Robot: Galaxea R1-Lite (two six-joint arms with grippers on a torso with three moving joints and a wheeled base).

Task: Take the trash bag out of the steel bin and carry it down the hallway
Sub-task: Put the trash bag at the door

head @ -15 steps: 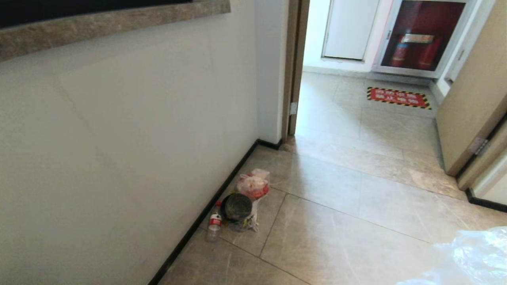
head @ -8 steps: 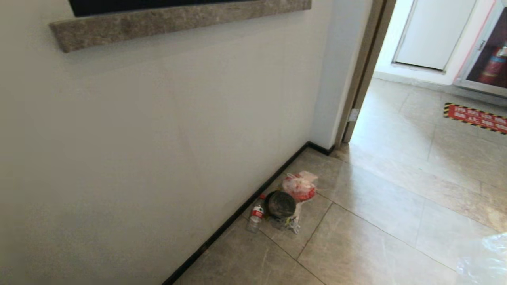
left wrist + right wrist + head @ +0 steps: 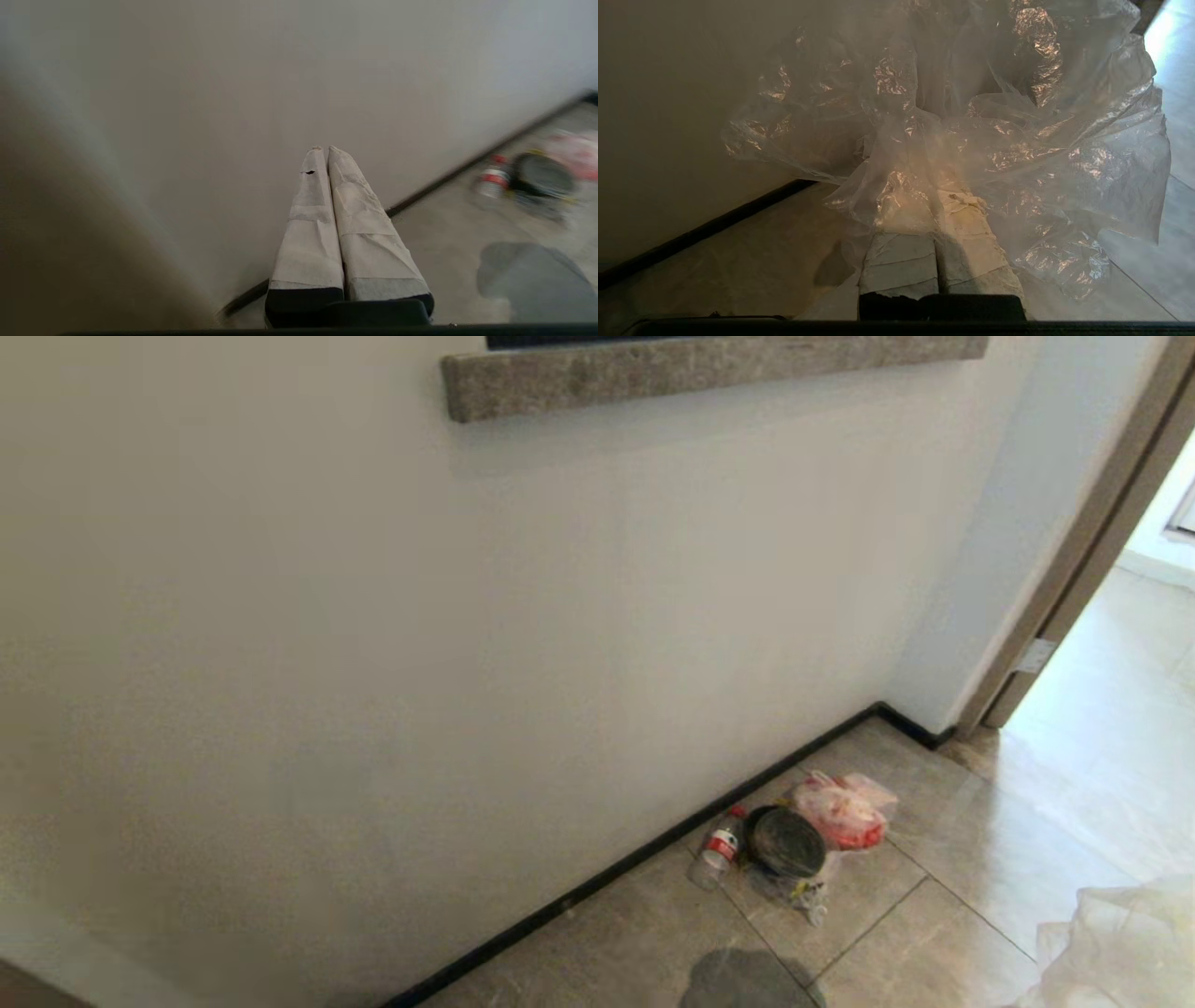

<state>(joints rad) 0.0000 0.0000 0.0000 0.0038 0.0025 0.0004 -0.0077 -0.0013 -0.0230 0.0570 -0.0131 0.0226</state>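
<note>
You are looking at the trash bag (image 3: 971, 121), a thin, clear, crinkly plastic liner, billowing out in loose folds and catching glints of light. Its gathered part is bunching between the right gripper (image 3: 936, 205) fingers, which are pinching it tight. In the head view its pale edge (image 3: 1116, 943) is hanging over the hallway (image 3: 943, 933) tiles, well apart from the black skirting (image 3: 644, 859).

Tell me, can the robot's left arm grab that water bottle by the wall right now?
Probably not yet. The left gripper has its fingers shut, and the water bottle lies well off on the floor by the skirting. Nothing blocks the way; it just looks too far.
</note>
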